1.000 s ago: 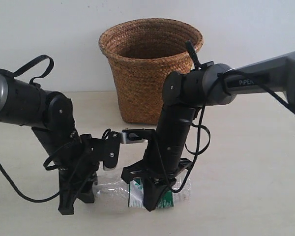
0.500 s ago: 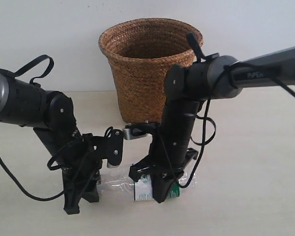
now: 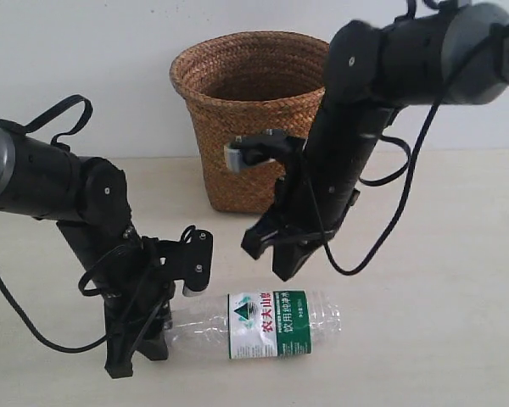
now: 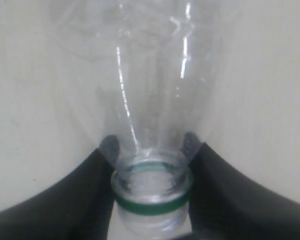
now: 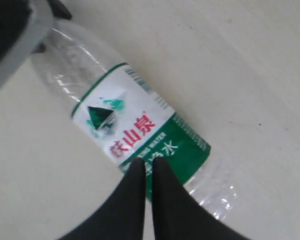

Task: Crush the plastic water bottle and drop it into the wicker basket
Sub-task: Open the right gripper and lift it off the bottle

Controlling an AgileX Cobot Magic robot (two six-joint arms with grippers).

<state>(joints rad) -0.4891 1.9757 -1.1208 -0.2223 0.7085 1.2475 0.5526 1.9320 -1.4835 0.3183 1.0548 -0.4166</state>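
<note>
The plastic water bottle (image 3: pixel 269 324) lies on its side on the table, its green-and-white label facing up and its neck pointing left. My left gripper (image 3: pixel 142 354) is shut on the bottle's neck; in the left wrist view its fingers (image 4: pixel 104 165) clamp just above the green neck ring (image 4: pixel 152 201). My right gripper (image 3: pixel 269 261) hangs above the bottle, apart from it, shut with nothing between its fingertips (image 5: pixel 136 167). The label (image 5: pixel 130 120) shows below them. The wicker basket (image 3: pixel 237 161) stands upright behind both arms.
The beige table (image 3: pixel 441 322) runs back to a white wall. Black cables (image 3: pixel 382 220) loop off both arms. The right arm's body crosses in front of the basket's right side.
My right gripper has lifted off the bottle and risen up and to the right. The label now shows in full. The left gripper stays on the neck.
</note>
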